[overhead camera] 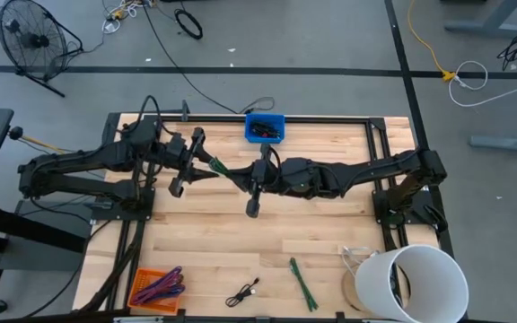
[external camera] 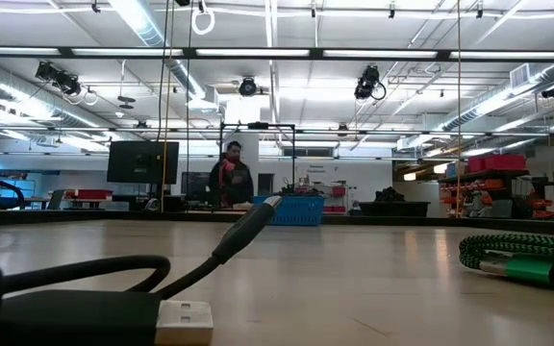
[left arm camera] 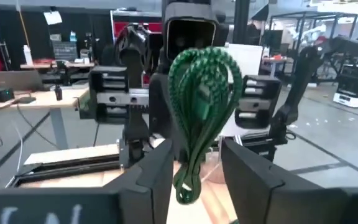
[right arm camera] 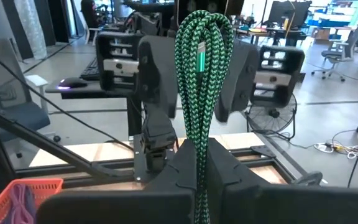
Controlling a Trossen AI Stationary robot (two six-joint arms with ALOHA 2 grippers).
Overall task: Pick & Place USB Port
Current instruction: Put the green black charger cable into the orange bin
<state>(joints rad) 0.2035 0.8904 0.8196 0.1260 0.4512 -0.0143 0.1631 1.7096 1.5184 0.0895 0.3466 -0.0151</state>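
Observation:
A green braided cable, wound into a long hank (overhead camera: 226, 169), hangs in the air over the middle of the table between my two grippers. My right gripper (right arm camera: 201, 171) is shut on it, coming from the table's right (overhead camera: 240, 177). My left gripper (left arm camera: 204, 171) faces it from the table's left (overhead camera: 214, 166). It is open, with a finger on either side of the hank's other end (left arm camera: 188, 186) and a gap on each side. The low view shows neither gripper. My right gripper pinches the hank between its two fingers, near one of its ends (right arm camera: 199, 155). The fingers point level toward the table's left and lie along the hank. The hank sticks out past the fingertips toward my left gripper. It is clear of the table, its looped end (right arm camera: 204, 28) free.
A blue bin (overhead camera: 265, 128) with cables stands at the far edge. An orange basket (overhead camera: 155, 287) of purple cables, a black USB cable (overhead camera: 243, 293), another green hank (overhead camera: 302, 283) and a white bucket (overhead camera: 416, 283) are along the near edge. A person (external camera: 230, 178) stands beyond the table.

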